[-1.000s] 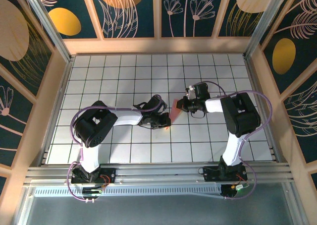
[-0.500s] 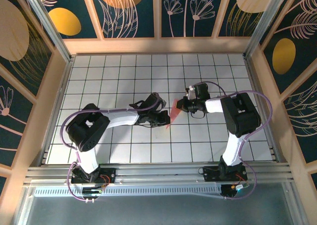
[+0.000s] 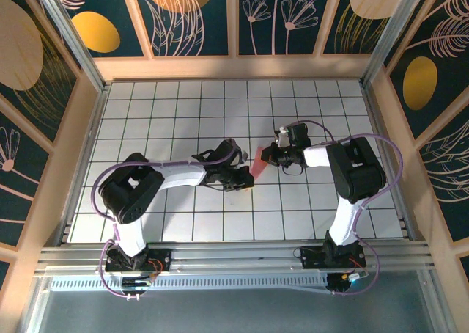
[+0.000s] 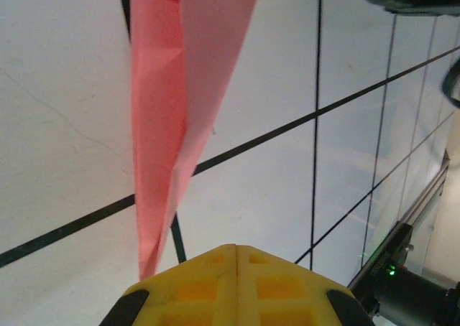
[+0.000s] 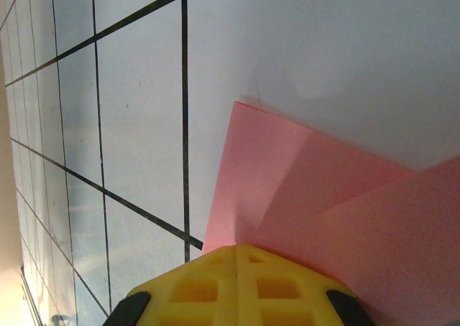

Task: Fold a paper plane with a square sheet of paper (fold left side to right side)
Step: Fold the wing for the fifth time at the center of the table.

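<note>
Your right tool (image 3: 265,157) pinched the paper (image 3: 257,169), its long axis running toward 7 o'clock, to your shut left tool (image 3: 246,177).

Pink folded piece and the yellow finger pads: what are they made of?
Paper plane: thin matte paper, holding sharp creases, with overlapped layers looking darker. Yellow pads: probably moulded rubber or soft plastic, matte, with recessed square pockets; cannot tell which.

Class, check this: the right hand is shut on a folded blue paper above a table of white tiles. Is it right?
No. The folded paper is pink, not blue; the right wrist view shows it. The right hand is shut on it above the white-tiled table.
</note>
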`<state>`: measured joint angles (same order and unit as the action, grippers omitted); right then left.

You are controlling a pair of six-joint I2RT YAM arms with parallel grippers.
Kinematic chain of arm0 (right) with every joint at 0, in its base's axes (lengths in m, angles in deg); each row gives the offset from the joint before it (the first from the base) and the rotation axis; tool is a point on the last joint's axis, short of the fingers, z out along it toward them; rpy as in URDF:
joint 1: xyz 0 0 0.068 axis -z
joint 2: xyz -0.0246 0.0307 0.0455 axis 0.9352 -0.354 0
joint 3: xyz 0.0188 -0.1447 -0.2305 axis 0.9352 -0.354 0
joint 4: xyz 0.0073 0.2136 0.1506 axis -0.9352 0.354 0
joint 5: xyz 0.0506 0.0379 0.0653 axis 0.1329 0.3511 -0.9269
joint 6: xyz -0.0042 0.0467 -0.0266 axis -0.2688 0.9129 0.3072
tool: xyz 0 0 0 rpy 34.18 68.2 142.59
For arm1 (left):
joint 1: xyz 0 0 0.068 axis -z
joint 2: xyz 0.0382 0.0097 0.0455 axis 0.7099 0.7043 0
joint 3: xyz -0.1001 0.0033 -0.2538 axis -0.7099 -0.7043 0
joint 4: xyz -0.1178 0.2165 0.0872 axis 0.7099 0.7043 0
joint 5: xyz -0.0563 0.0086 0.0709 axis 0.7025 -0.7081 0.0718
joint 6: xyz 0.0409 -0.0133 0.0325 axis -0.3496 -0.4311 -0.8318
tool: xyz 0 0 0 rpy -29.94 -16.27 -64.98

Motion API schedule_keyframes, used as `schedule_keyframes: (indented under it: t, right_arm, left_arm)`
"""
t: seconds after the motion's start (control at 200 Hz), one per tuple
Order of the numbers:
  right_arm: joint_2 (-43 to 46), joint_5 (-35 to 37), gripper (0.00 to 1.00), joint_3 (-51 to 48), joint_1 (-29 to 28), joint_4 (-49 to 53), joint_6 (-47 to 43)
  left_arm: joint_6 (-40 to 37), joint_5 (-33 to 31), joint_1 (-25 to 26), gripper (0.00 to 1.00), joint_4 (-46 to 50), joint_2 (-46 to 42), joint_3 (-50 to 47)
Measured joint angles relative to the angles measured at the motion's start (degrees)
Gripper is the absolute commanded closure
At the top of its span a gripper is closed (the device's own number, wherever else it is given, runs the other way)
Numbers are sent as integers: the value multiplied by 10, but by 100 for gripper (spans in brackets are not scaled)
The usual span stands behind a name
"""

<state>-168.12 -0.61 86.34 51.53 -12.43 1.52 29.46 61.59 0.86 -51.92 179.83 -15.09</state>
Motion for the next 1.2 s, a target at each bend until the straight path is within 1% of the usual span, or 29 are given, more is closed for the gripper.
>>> schedule_keyframes:
  t: [0.801, 1.201]
  right_arm:
    - [0, 3, 100, 3, -3, 6, -4]
    - [0, 7, 100, 6, -4, 13, -4]
  left_arm:
    - [0, 0, 0, 100, -3, 30, 0]
    - [9, 1, 0, 100, -28, 31, -20]
